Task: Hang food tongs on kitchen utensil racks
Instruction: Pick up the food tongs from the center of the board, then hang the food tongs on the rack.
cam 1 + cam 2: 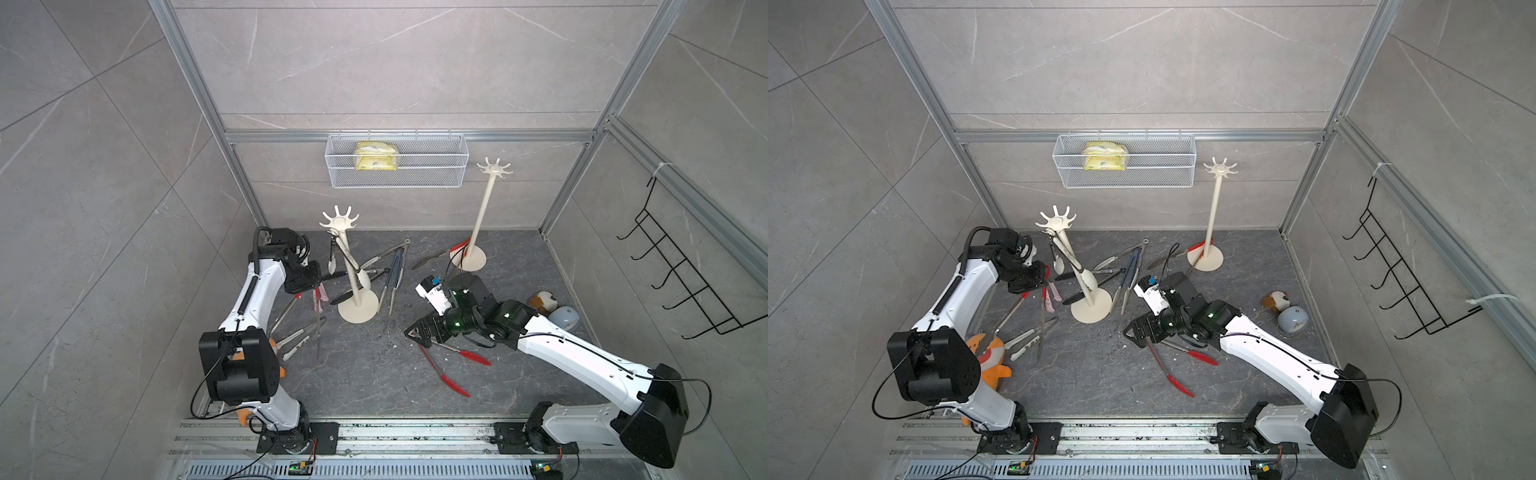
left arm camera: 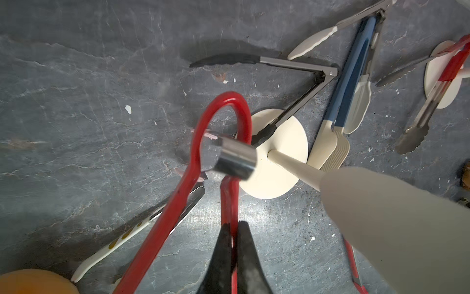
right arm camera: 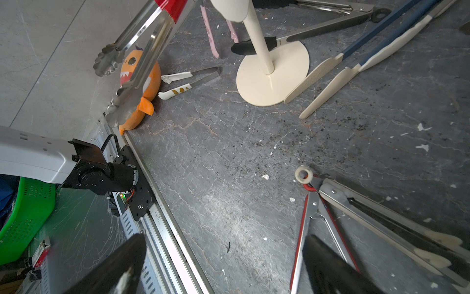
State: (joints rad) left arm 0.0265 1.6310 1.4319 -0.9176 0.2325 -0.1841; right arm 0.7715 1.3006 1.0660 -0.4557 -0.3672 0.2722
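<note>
Left gripper (image 2: 232,226) clenches red-handled steel tongs (image 2: 165,216), loop end near the cream hook-topped stand rack (image 2: 279,178), seemingly for hanging. Right gripper (image 3: 223,236), jaws spread, hovers over red-tipped steel tongs (image 1: 455,384) on the dark stone floor (image 1: 365,374).

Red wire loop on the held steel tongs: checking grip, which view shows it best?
Left wrist: red wire loop close up, left gripper shut on it. Top views barely show it; right wrist, only steel tongs' tips.

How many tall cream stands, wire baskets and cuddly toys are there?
Cream stands: 2
Wire baskets: 1
Cuddly toys: 2
Total: 5
</note>
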